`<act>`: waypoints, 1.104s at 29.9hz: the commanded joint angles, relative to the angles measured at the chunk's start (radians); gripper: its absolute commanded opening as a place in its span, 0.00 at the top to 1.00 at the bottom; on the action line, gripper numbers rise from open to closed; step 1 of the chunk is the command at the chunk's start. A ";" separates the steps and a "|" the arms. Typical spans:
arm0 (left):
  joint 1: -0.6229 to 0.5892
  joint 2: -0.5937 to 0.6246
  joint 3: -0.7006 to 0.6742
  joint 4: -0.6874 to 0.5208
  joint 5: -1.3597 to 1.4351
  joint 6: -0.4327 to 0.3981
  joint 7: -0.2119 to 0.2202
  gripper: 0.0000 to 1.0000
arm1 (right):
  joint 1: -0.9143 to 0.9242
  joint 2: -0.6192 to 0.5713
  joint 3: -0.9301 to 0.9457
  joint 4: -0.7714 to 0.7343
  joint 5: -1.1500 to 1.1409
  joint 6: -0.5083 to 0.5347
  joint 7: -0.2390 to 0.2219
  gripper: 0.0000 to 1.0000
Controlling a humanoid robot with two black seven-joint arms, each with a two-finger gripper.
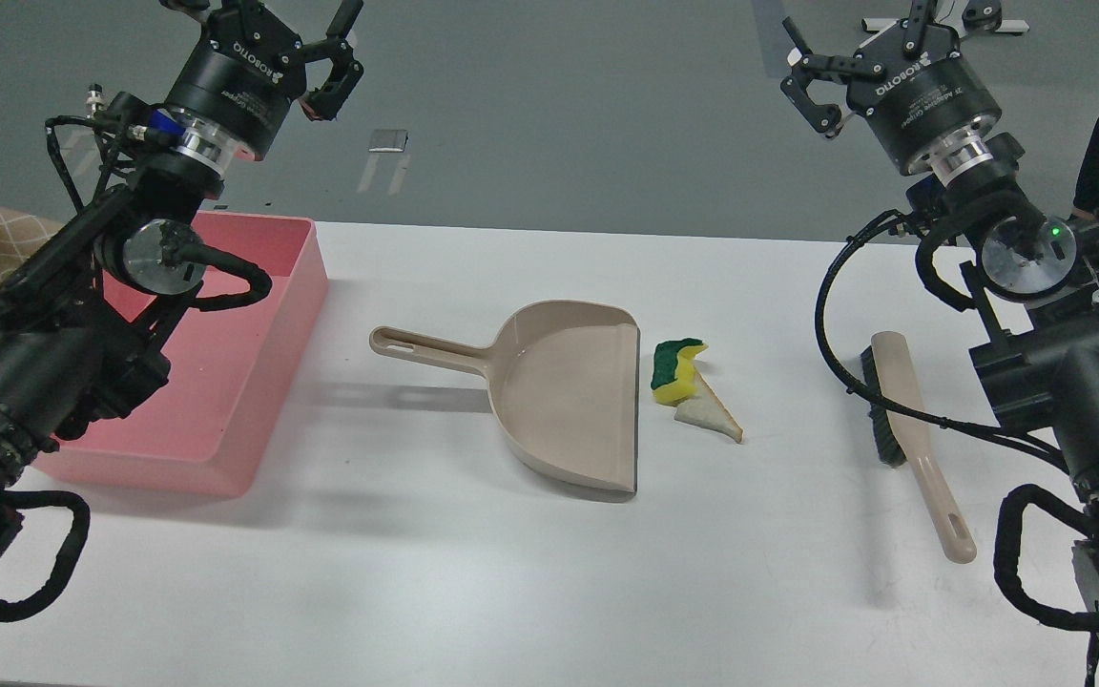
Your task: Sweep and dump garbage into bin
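wavy sponge (677, 370), whitish wedge (708, 416), shallow pink tub (268, 358)

Yellow-green sponge (677, 372) touching whitish wedge (708, 417) mid-table, shallow pink bin (268, 353) far left

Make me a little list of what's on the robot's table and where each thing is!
bin: pink tub, left side of table
dustpan: beige, middle, handle pointing left, open edge facing right
garbage: yellow-green sponge and whitish wedge, just right of the dustpan's edge
brush: beige, lying at right
left gripper: raised, open, empty
right gripper: raised, open, empty
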 commanded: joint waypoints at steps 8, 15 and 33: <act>0.008 -0.001 0.005 0.000 0.000 0.000 0.000 0.02 | 0.000 0.002 -0.005 -0.002 0.000 0.000 0.000 0.00; 0.008 -0.001 0.003 0.000 0.000 0.000 0.000 0.02 | -0.001 0.002 -0.005 -0.001 0.002 0.000 0.000 0.00; 0.008 -0.003 0.005 -0.009 0.002 0.000 0.000 0.02 | 0.000 0.003 -0.005 0.004 0.002 0.000 0.000 0.00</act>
